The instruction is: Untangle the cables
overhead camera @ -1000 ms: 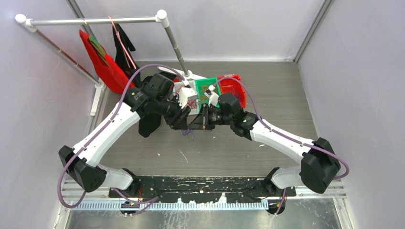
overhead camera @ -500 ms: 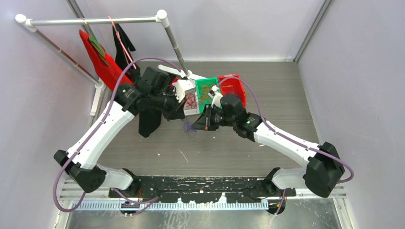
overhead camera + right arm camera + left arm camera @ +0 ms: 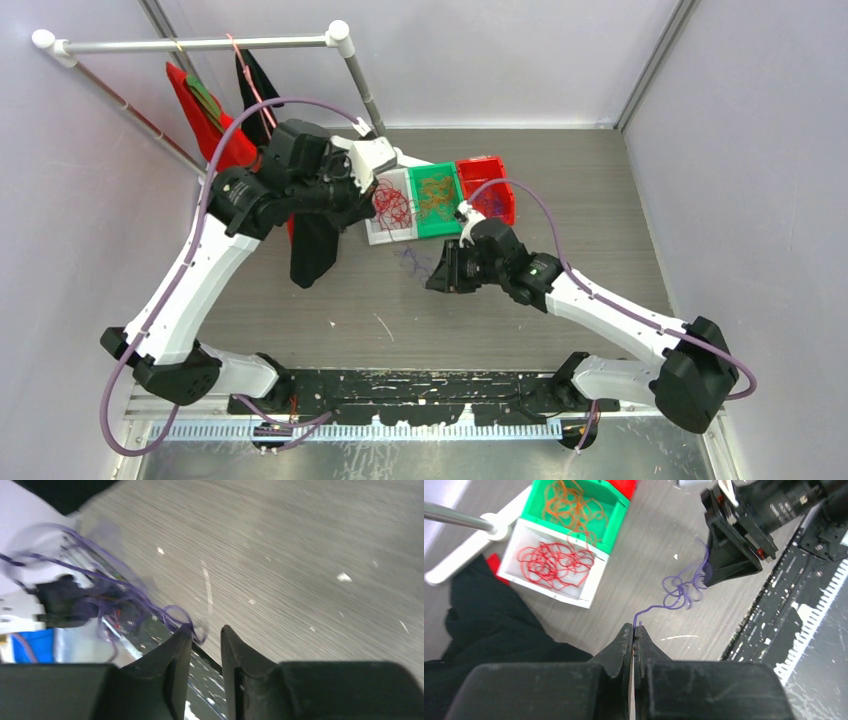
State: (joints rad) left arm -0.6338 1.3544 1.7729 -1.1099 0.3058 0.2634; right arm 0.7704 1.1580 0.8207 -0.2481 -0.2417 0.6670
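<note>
A purple cable (image 3: 680, 591) hangs in a small tangled clump above the table. My left gripper (image 3: 633, 629) is shut on one end of it, raised next to the bins (image 3: 358, 205). My right gripper (image 3: 205, 630) is open by a narrow gap, and loops of the purple cable (image 3: 131, 591) hang off its left finger (image 3: 181, 639). In the top view the clump (image 3: 409, 261) lies between the two grippers, just left of the right gripper (image 3: 441, 276). Red cables (image 3: 555, 563) fill a white bin (image 3: 376, 237). Orange cables (image 3: 574, 509) fill a green bin (image 3: 437, 232).
A red bin (image 3: 492, 164) stands right of the green one. A black garment (image 3: 314, 250) lies under my left arm, and red and black garments (image 3: 205, 125) hang from a white rack (image 3: 200, 44) at the back left. The black base rail (image 3: 420, 385) runs along the near edge.
My left gripper has pulled back and up to the left, uncovering the bins. My right gripper has moved right and toward the near edge. The purple cable is drawn out between them.
</note>
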